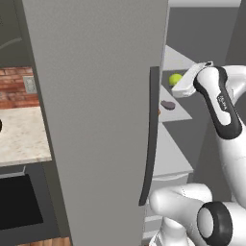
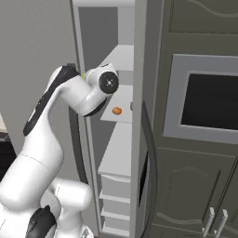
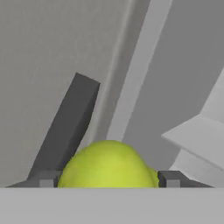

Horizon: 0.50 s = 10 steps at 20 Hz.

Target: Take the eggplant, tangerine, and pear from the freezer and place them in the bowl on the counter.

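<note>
Yellow-green pear (image 3: 108, 164) is sitting clamped between the gripper (image 3: 108, 179) tips; smooth, rounded, probably slippery, best squeezed mid-belly.

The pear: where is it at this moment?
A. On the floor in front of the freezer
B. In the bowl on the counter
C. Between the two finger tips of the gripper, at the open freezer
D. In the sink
C. In the hand view the yellow-green pear sits between the two dark tips of the gripper, and the left base view shows it at the hand in front of the freezer.
</note>
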Motion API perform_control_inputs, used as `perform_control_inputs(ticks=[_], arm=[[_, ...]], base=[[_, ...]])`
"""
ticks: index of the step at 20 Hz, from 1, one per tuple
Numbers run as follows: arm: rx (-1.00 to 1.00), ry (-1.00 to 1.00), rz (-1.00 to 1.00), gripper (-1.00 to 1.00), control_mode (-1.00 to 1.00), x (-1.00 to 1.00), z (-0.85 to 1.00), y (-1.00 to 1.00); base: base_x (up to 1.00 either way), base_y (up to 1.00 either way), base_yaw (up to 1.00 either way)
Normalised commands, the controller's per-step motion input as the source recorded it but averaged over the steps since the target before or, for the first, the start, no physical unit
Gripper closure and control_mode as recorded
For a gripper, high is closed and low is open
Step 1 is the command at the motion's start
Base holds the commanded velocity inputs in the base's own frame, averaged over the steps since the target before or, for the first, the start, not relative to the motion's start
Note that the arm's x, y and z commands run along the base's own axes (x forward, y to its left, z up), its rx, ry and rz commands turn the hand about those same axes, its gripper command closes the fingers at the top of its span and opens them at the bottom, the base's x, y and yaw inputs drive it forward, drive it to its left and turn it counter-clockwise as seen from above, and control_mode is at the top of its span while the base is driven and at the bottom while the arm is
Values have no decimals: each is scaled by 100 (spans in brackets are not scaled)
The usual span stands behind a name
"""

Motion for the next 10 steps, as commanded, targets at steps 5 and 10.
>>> perform_control_inputs(ticks=[5, 10], arm=[[-4, -1, 0, 100, -100, -91, 24, 19], [-8, 16, -5, 100, -100, -75, 48, 20]], base=[[0, 0, 0], [0, 0, 0]])
